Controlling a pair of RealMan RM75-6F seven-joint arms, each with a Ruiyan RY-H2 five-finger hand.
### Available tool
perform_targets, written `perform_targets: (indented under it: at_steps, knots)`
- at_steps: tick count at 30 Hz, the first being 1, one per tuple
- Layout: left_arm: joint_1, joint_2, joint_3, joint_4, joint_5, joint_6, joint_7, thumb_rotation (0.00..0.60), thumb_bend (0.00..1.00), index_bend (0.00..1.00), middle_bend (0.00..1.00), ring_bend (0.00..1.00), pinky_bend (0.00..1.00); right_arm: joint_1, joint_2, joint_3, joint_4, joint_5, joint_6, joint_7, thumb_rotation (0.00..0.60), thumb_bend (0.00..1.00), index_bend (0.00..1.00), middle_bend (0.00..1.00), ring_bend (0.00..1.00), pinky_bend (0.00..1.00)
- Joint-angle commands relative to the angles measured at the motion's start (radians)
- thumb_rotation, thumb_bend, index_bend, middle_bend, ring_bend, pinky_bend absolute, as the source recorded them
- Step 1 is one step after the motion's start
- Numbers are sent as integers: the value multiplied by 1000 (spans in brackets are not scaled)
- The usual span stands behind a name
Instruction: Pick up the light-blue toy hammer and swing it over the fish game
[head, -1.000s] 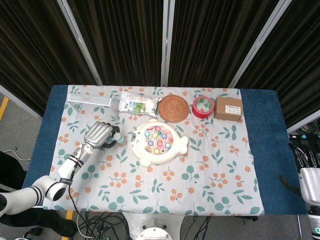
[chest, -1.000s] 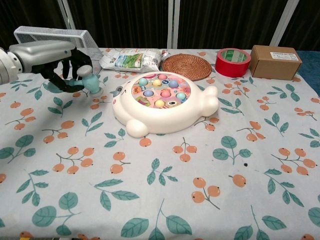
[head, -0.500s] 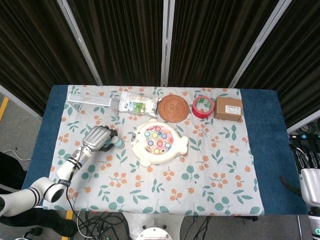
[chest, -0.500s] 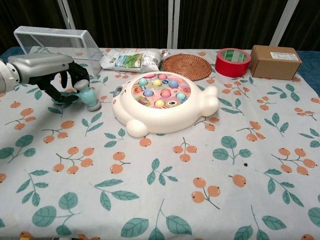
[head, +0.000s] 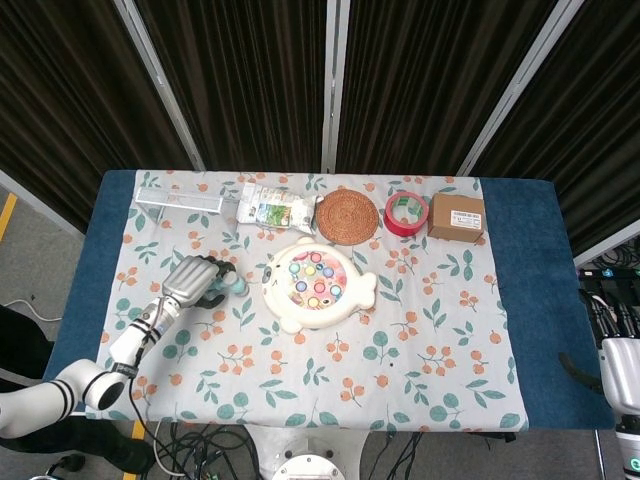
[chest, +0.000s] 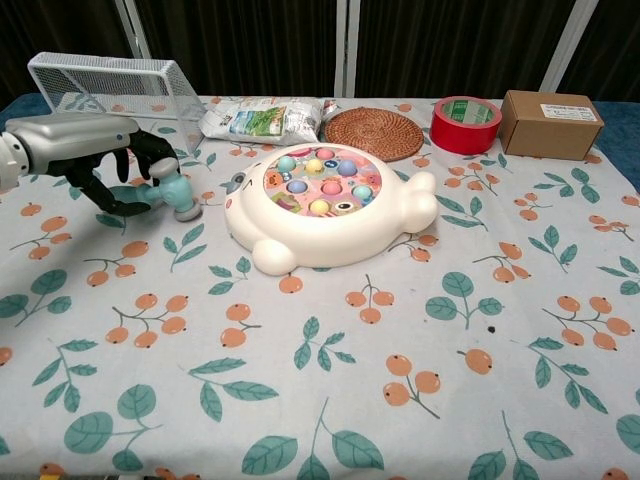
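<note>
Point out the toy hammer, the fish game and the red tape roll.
toy hammer (chest: 180, 194): chest view, on its light-blue head beside the left hand.
fish game (chest: 330, 215): chest view, on its white body.
red tape roll (chest: 464, 126): chest view, on its outer red side.

The left hand (chest: 85, 145) has a silver shell and black fingers (chest: 150, 150).

Left robot hand (chest: 95, 160), fingers seemingly curled.
</note>
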Motion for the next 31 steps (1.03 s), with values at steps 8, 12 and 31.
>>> perform_targets:
  at_steps: [8,12,31]
  knots:
    - [44,62,-34,-77,21,107,-31,600,264,85,155,94,232,4,6,4,0,0,-3,5,600,135,45,193,46,117]
    - [112,149,-60,-147,7,219,-57,600,252,87,154,93,183,15,20,7,7,-3,-20,38,600,136,44,193,46,117]
    - [585,371,65,-429,15,758,192,600,230,140,170,93,100,63,11,10,113,-46,-41,236,600,154,45,151,0,76]
